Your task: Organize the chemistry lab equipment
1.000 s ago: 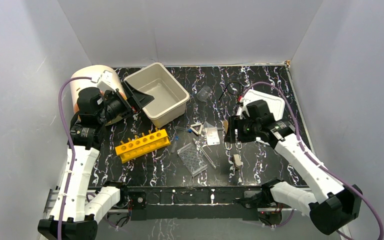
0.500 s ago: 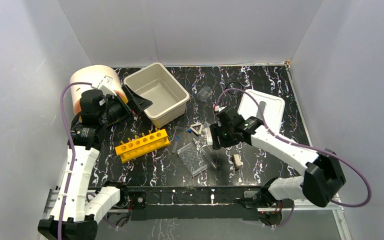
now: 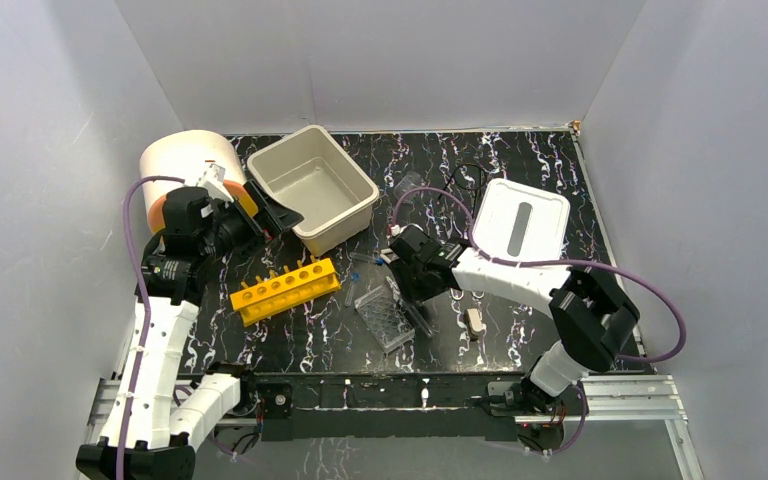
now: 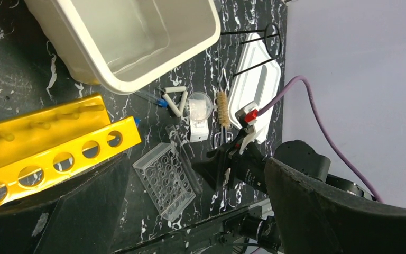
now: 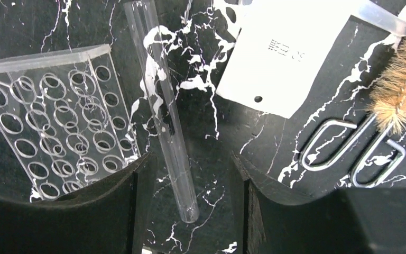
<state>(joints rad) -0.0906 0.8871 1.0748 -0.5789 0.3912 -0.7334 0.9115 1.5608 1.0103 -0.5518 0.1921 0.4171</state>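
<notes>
Right arm [image 3: 505,275] folded low, forearm toward nine o'clock, right gripper [image 5: 188,180] parted astride one glass rod [image 5: 158,106] (not touching), one well tray [image 5: 58,132] beside; left gripper [image 4: 195,164] gapes wide.

From my end I've got a beige tub [image 3: 312,186] sitting open side up toward the back of the black marbled table [image 3: 550,160], turned corner-on. A white lid [image 3: 545,228] with a grey slot lies flat well off to its right. A white-and-orange drum [image 3: 185,158] stands back left.
</notes>
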